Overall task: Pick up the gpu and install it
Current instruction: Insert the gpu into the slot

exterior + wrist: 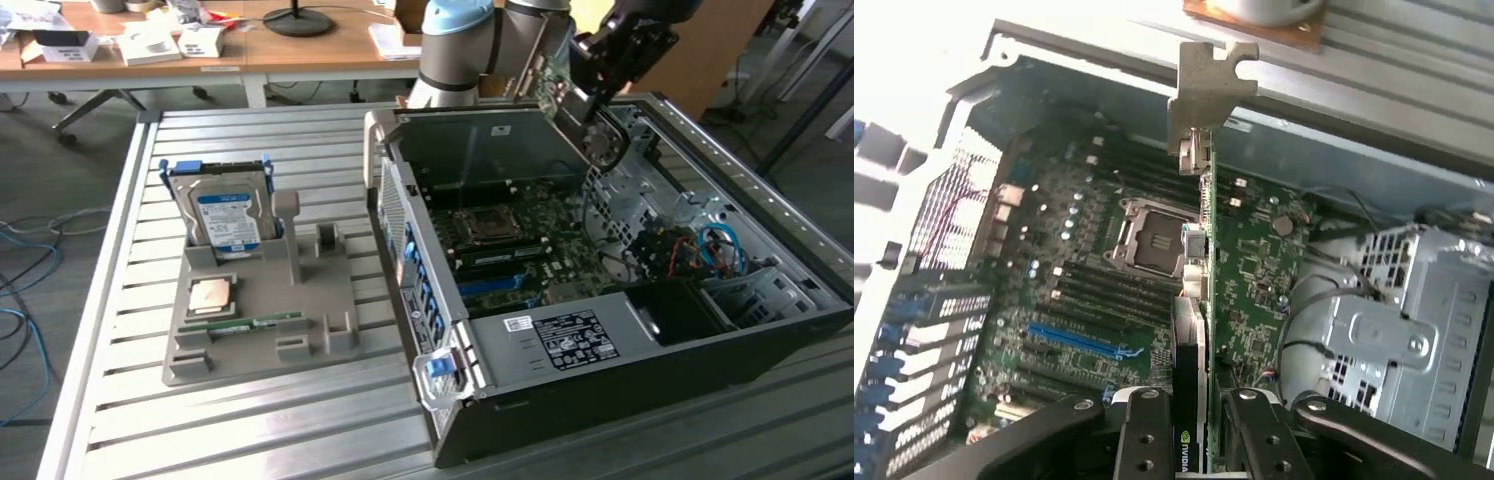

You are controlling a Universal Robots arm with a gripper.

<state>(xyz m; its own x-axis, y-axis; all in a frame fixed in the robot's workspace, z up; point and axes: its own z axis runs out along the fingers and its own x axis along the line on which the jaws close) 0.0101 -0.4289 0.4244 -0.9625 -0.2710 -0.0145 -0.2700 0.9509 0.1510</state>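
Slatted metal table (267, 430), open case (601, 400) on it: gripper (1189, 440) clenched on gpu (1204, 300), held edge-on over the motherboard (1084, 250), long axis running straight out from the fingers (1144, 440), bracket (1209, 85) at the far end, seemingly not yet seated.

Gpu (1192, 350) end beyond jaws visible
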